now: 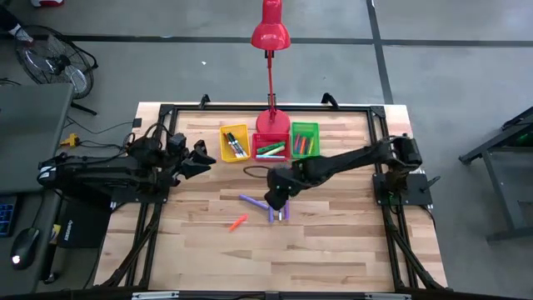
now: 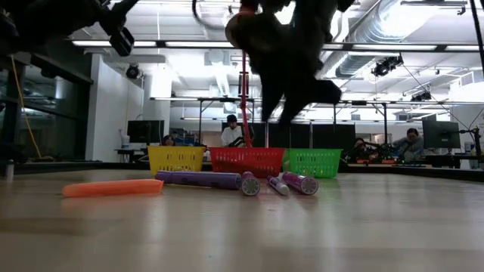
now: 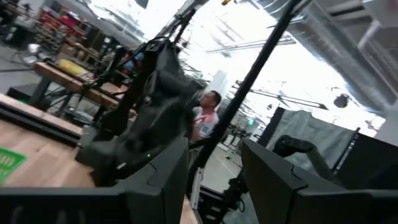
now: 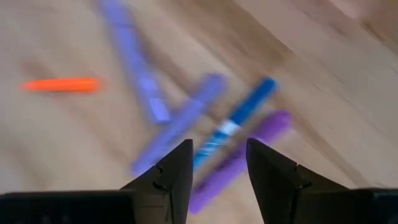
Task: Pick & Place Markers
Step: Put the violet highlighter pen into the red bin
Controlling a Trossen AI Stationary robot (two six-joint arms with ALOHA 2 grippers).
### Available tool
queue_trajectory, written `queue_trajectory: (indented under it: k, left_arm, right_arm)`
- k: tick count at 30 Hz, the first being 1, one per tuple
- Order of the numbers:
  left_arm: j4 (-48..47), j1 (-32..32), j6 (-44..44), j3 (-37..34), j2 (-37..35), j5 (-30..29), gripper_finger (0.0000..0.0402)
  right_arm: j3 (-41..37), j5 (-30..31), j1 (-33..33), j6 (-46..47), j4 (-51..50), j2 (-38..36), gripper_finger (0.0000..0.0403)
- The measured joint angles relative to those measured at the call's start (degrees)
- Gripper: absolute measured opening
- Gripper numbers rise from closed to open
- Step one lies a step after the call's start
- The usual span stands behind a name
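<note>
Right gripper above clustered markers — fingers apart, empty. Risk of pinching two at once, or nudging neighbours askew. Left gripper parked aside, fingers apart.

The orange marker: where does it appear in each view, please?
High view: the orange marker lies alone on the table, left of the purple markers.
Low view: at far left, lying flat.
Left wrist view: not in it.
Right wrist view: far from the open right gripper, at the picture's edge.
Shared landmark: the purple markers beside it.
</note>
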Motion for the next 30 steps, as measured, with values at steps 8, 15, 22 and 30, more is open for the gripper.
queue_trajectory:
  k: [8,15,22,30]
  left_arm:
    - [-0.02,0.00,-0.63,0.00,-1.91,2.10,0.0147]
    - [-0.11,0.00,-0.80,0.00,-2.24,2.21,0.0147]
    - [-0.09,0.00,-0.82,0.00,-2.24,3.25,0.0147]
    - [-0.47,0.00,-0.84,0.02,-2.24,3.36,0.0147]
  right_arm:
    - [-0.04,3.78,0.51,7.88,-5.93,5.53,0.0137]
    - [-0.02,3.88,1.34,12.67,-4.45,6.71,0.0137]
    - [0.02,5.89,3.34,17.00,-4.06,7.03,0.0137]
    - [0.16,4.27,5.08,19.13,-1.54,10.91,0.0137]
